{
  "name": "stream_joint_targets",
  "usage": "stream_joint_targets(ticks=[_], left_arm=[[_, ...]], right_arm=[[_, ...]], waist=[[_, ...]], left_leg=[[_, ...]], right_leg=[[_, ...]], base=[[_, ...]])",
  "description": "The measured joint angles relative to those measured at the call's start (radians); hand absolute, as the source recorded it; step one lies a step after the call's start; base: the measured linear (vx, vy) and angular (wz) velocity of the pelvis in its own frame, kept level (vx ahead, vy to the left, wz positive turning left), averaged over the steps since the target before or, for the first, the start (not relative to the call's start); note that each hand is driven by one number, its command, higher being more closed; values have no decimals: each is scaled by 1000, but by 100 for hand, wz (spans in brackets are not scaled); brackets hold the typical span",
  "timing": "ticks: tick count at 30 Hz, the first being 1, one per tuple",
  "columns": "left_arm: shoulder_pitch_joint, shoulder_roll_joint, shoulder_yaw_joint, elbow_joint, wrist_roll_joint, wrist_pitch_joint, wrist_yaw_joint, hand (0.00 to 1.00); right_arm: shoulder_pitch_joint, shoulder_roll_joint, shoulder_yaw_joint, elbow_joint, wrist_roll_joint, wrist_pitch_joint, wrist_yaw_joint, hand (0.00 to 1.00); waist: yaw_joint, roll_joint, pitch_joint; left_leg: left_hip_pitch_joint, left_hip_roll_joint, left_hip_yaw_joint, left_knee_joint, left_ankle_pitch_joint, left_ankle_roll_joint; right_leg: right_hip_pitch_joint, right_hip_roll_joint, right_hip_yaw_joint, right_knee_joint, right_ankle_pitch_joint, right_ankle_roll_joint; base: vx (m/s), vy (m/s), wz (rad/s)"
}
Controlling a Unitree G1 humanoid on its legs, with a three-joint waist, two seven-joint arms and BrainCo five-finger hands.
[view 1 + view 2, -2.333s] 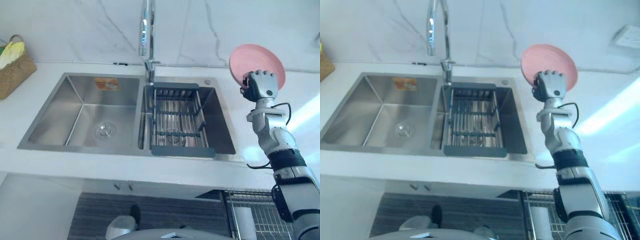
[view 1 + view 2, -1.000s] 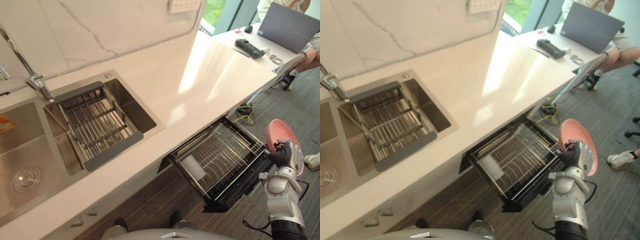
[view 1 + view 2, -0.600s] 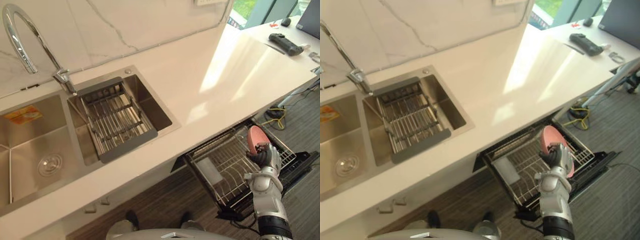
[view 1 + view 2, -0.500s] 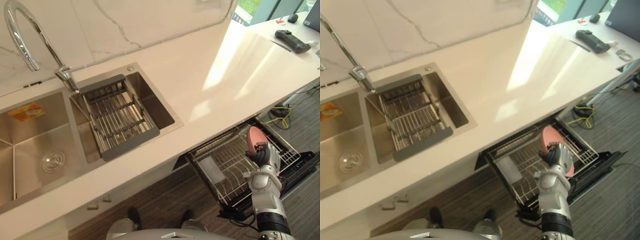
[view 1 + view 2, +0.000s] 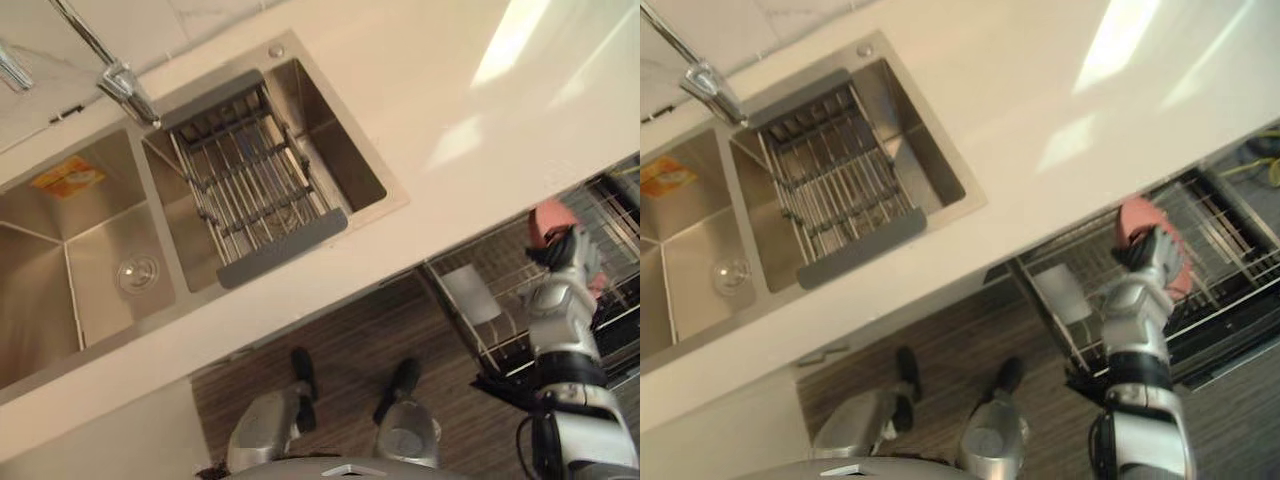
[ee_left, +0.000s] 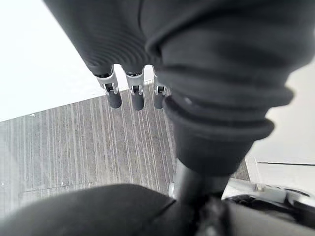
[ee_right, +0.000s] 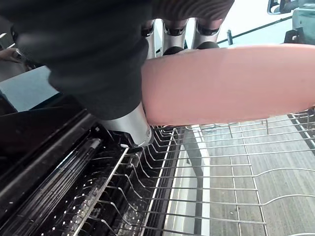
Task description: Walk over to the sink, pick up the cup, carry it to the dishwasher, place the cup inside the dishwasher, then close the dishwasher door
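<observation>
A pink plate stands on edge in my right hand, whose fingers and thumb are curled round its rim. It is a plate, not a cup. Hand and plate hover just above the wire rack of the open dishwasher, which is pulled out from under the white counter. My left hand hangs over the striped floor with its fingers straight and nothing in it.
A steel double sink lies in the counter to the left, with a dark drying rack in its right basin and a tap behind. A white holder sits in the dishwasher rack's left part.
The camera has tipped further down, so the whole picture has shifted. My right hand still grips the plate and has come lower and closer over the dishwasher rack.
</observation>
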Motion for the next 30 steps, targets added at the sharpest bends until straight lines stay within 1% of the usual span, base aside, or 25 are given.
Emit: stream_joint_targets(ticks=[3,4,8,9,10,11,12,14,16,20,21,22,26,28,30], left_arm=[[-13,0,-1,-7,-10,1,-16,0],[-18,0,-1,-10,-12,3,-20,0],[-24,5,-11,-20,-24,8,-21,0],[-29,6,-13,-19,-26,11,-22,0],[-34,11,-28,-19,-31,14,-21,0],[-36,14,-33,-18,-32,16,-22,0],[-43,14,-38,-17,-32,19,-22,0],[-46,12,-40,-16,-32,22,-22,0],[-47,12,-41,-17,-32,24,-23,0],[-49,16,-51,-15,-32,20,-23,0],[-50,17,-57,-13,-32,16,-22,0],[-52,21,-68,-13,-32,11,-22,0],[-55,21,-70,-12,-31,8,-22,0],[-55,21,-70,-7,-30,7,-22,0],[-55,21,-70,-7,-28,5,-23,0]], right_arm=[[-44,-35,28,0,4,17,1,100],[-50,-54,30,3,12,36,1,100],[-88,-85,55,48,30,69,3,100],[-88,-92,62,53,35,68,3,100],[-93,-95,64,69,39,68,4,0],[-98,-95,66,78,40,68,5,0],[-100,-95,67,78,44,68,12,0],[-98,-93,67,79,48,69,15,0],[-95,-84,71,85,61,79,32,0],[-93,-61,68,114,113,83,22,0],[-86,-50,66,113,121,81,5,0],[-78,-42,66,111,126,72,-10,0],[-44,-16,58,28,127,51,-10,0],[-25,-6,59,-20,164,6,12,0],[-23,0,58,-46,171,-10,31,0]], waist=[[-5,15,30],[-5,22,35],[-6,32,51],[-6,33,52],[-3,35,53],[-2,35,53],[-3,43,58],[-4,49,61],[-5,52,62],[-6,52,62],[-6,52,62],[-5,52,62],[-7,52,62],[-9,52,62],[-9,52,62]], left_leg=[[-30,0,0,1,8,4],[-50,-3,1,0,14,6],[-72,-10,3,-2,19,10],[-73,-11,3,-2,19,10],[-77,-13,1,-1,21,8],[-80,-14,0,-1,21,7],[-87,-16,-2,-1,23,4],[-87,-17,-3,-1,24,2],[-87,-19,-30,-1,29,-9],[-87,-17,-49,-1,27,-24],[-87,-15,-51,-1,23,-34],[-87,-15,-52,-2,23,-36],[-81,-15,-52,-2,23,-36],[-74,-14,-51,-2,23,-35],[-63,-14,-49,-4,24,-36]], right_leg=[[-44,-8,10,26,-6,-12],[-71,-14,16,39,-7,-16],[-112,-20,42,55,-5,-18],[-116,-21,45,56,-4,-18],[-126,-20,55,56,-3,-19],[-132,-20,60,55,-2,-20],[-141,-19,65,55,1,-21],[-142,-19,67,55,3,-21],[-145,-19,72,54,4,-23],[-146,-18,72,56,4,-24],[-145,-18,72,56,2,-22],[-145,-18,72,57,1,-20],[-143,-18,80,61,2,-21],[-138,-18,82,63,6,-26],[-132,-19,84,67,5,-26]], base=[[-56,-11,-5],[-34,-7,0],[9,-5,-8],[28,-10,-11],[28,-12,-11],[47,-25,-15],[43,-21,-9],[19,-9,-3],[33,-36,-4],[15,-38,0],[-2,-31,1],[-5,-32,2],[6,-6,-1],[26,-25,-3],[8,-9,-2]])
